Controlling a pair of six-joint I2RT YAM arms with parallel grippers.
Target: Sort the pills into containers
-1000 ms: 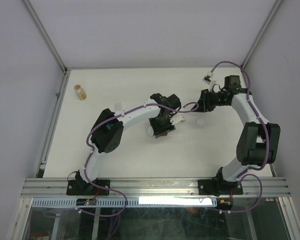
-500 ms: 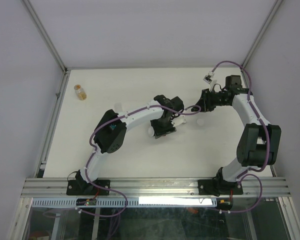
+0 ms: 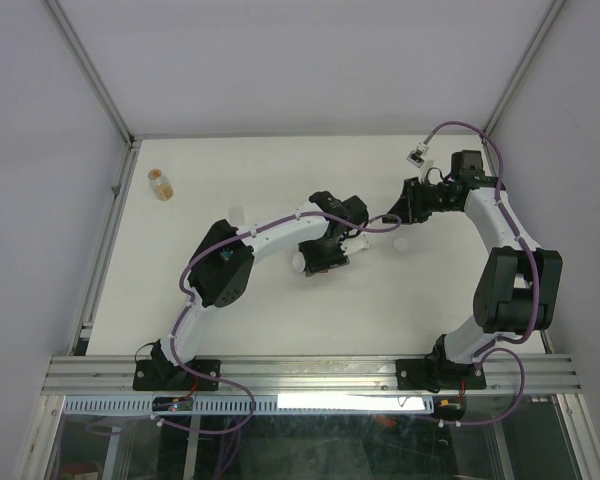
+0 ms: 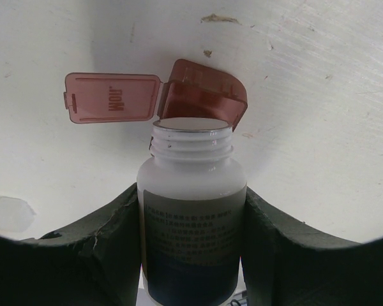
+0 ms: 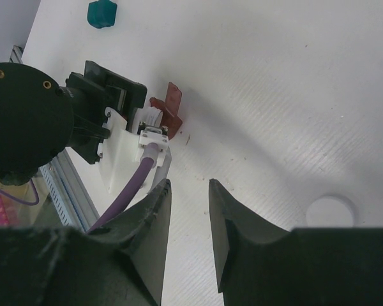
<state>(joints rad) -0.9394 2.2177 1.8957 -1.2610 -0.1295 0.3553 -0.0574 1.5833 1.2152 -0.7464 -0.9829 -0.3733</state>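
In the left wrist view the white bottle (image 4: 193,210), clamped in the left gripper (image 4: 191,194), runs off the bottom edge; its label print is too blurred to read; what lies inside its mouth cannot be told. The bottle's neck covers the near part of the dark red container (image 4: 201,95), hiding its compartments. Both fingers (image 4: 89,255) are cut off by the bottom edge.

In the right wrist view the teal container (image 5: 102,14) is clipped by the top edge; the red one is half hidden behind the left gripper; the right gripper (image 5: 188,191) has 1 finger (image 5: 255,255) covering the lower rim of a white cap (image 5: 332,207).

From above, the amber vial (image 3: 160,185) is too small to show its contents.
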